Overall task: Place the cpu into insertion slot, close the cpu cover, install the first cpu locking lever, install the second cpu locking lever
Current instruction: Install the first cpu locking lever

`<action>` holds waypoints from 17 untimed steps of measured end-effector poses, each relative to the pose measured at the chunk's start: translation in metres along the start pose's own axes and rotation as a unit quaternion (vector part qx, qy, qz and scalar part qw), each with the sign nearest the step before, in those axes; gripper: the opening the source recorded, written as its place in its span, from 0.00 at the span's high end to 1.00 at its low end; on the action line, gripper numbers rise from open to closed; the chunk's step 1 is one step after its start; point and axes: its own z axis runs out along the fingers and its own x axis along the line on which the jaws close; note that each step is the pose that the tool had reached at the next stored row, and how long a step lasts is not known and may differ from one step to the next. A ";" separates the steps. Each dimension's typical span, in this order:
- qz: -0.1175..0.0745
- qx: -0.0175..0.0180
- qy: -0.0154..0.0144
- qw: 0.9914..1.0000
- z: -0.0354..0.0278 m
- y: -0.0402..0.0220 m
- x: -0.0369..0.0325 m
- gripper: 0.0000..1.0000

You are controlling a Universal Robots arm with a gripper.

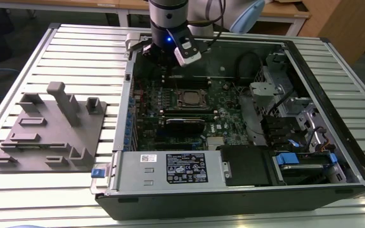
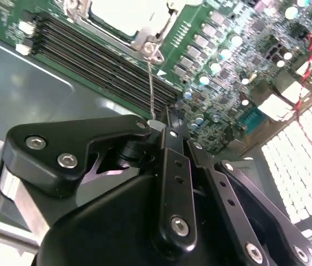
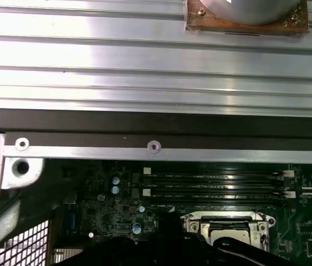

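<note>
The cpu (image 2: 119, 14) lies in the insertion slot (image 1: 177, 100), framed by the cpu cover (image 2: 144, 40). A thin wire locking lever (image 2: 151, 83) is pinched by the gripper (image 2: 156, 124). It may be bent or dropped if pulled off its arc.

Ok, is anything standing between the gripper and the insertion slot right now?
No obstacle shows. In the second wrist view, a thin wire locking lever rises from the corner of the insertion slot toward the gripper. The memory slots lie flat on the board beside it.
</note>
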 end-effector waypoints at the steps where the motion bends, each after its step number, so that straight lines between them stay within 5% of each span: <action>1: 0.000 0.000 0.000 1.000 0.0001 0.0000 -0.0020 0.90; 5: 0.000 0.000 0.000 1.000 0.0002 -0.0001 -0.0078 0.90; 17: 0.000 0.000 0.000 1.000 0.0004 -0.0001 -0.0106 0.90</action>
